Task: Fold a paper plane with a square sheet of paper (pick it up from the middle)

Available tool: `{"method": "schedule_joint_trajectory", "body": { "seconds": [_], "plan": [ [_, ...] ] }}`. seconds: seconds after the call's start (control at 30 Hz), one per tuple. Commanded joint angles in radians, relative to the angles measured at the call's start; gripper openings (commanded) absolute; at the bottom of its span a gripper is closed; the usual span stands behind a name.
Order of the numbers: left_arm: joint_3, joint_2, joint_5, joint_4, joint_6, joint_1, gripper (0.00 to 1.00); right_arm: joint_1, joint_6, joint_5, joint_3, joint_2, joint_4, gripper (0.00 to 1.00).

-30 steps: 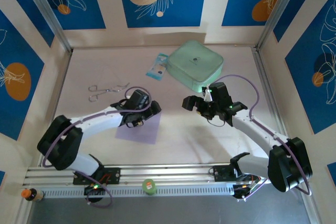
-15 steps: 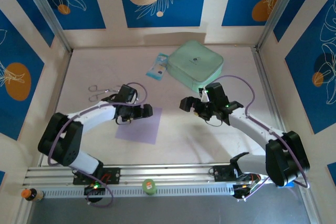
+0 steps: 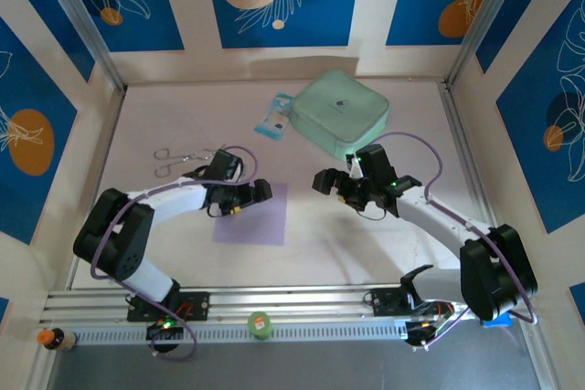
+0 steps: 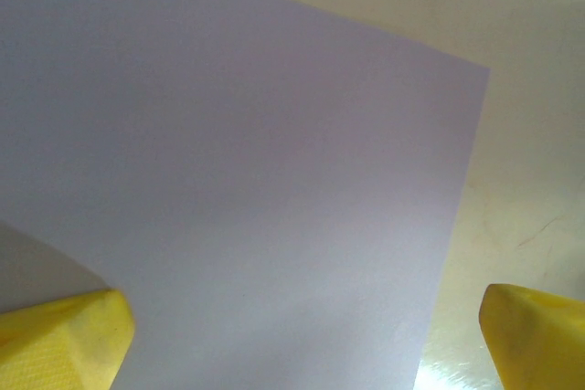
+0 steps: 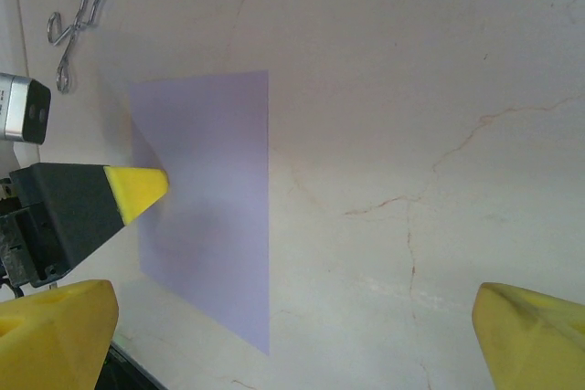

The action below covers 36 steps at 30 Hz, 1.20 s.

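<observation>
The square sheet of paper (image 3: pixel 256 218) lies flat and uncreased on the pale table, lavender in colour. In the left wrist view the sheet of paper (image 4: pixel 238 180) covers most of the picture. My left gripper (image 3: pixel 260 193) hovers low over the sheet's far left edge, open, with nothing between its yellow fingertips (image 4: pixel 64 335). My right gripper (image 3: pixel 327 180) stands open to the right of the sheet, apart from it. Its wrist view has the paper (image 5: pixel 206 216) on the left, with one left-gripper fingertip (image 5: pixel 137 191) over the paper's edge.
A mint-green case (image 3: pixel 341 111) and a blue-white packet (image 3: pixel 274 116) lie at the back of the table. Metal forceps (image 3: pixel 183 157) rest behind the left arm, and the forceps (image 5: pixel 73 20) also appear in the right wrist view. Frame walls enclose the table.
The left gripper stayed over the sheet. The sheet now lies slightly further right. The right gripper edged left.
</observation>
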Motion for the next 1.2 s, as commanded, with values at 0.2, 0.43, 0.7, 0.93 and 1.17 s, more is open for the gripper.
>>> {"method": "schedule_joint_trajectory", "body": {
  "seconds": [0.2,0.43,0.7,0.93,1.17],
  "plan": [
    [-0.042,0.030,-0.042,0.015,-0.189,-0.098,1.00,0.005,0.022,0.010,0.034,0.002,-0.038,1.00],
    [-0.039,-0.019,-0.137,0.024,-0.245,-0.153,1.00,0.006,0.034,0.013,0.028,-0.003,-0.041,1.00],
    [0.052,-0.117,-0.286,-0.120,-0.055,-0.159,1.00,0.007,0.033,0.020,0.028,-0.030,-0.047,1.00],
    [0.118,-0.170,-0.310,-0.227,0.225,-0.154,1.00,0.007,0.039,0.014,0.027,-0.036,-0.030,1.00],
    [0.125,-0.182,-0.252,-0.221,0.278,-0.147,1.00,0.008,0.043,0.007,0.041,-0.027,-0.021,1.00]
  ]
}}
